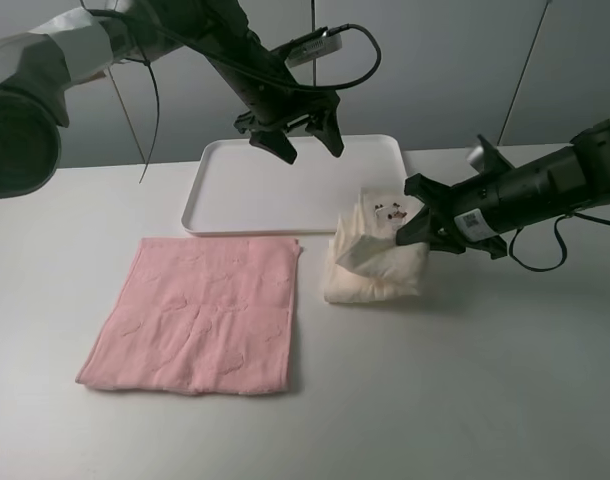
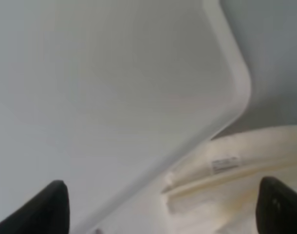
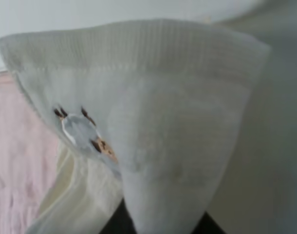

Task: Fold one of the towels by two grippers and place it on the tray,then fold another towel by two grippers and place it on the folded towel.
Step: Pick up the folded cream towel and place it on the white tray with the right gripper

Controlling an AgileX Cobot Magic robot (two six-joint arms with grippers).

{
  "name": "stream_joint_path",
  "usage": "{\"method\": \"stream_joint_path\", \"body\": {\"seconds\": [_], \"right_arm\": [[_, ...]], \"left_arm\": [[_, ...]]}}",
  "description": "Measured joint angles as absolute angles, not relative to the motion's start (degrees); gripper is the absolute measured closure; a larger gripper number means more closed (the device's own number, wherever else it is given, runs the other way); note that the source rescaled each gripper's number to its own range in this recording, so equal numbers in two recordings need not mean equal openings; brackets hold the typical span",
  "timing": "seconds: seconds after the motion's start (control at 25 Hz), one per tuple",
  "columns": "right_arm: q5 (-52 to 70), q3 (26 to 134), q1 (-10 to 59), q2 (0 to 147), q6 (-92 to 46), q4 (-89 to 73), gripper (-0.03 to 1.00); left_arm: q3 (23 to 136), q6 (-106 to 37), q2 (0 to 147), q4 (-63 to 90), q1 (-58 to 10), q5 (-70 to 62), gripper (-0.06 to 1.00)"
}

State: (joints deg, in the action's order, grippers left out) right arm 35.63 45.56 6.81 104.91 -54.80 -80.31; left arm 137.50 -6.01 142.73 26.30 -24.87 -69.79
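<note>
A cream towel (image 1: 375, 255) with a small embroidered motif lies bunched and partly folded on the table, just in front of the white tray's (image 1: 225, 195) right corner. My right gripper (image 1: 421, 222) is shut on its right upper edge and lifts it; the right wrist view is filled with the held cream towel (image 3: 153, 126). A pink towel (image 1: 200, 315) lies flat at the front left. My left gripper (image 1: 297, 135) is open and empty, raised over the tray. In the left wrist view its fingertips (image 2: 48, 207) frame the tray (image 2: 114, 87) and the cream towel (image 2: 231, 185).
The white table (image 1: 465, 400) stretches to the front and right. The left arm and its cable (image 1: 355, 50) hang over the back left. A grey wall stands behind the table.
</note>
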Motion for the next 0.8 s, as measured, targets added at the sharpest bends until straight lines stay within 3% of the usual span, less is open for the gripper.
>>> {"method": "stream_joint_path", "body": {"seconds": [0.4,0.8], "right_arm": [[47.14,71.09,6.81,105.35,-34.31,-60.19,0.87],[58.54,95.52,8.34,122.09,-28.93,-67.69,0.87]], "left_arm": [[114.29,-16.47,123.49,20.24,-21.15,-69.53,-0.04],[90.12,-25.24,105.86,24.47,-13.17,-61.14,-0.04]]}}
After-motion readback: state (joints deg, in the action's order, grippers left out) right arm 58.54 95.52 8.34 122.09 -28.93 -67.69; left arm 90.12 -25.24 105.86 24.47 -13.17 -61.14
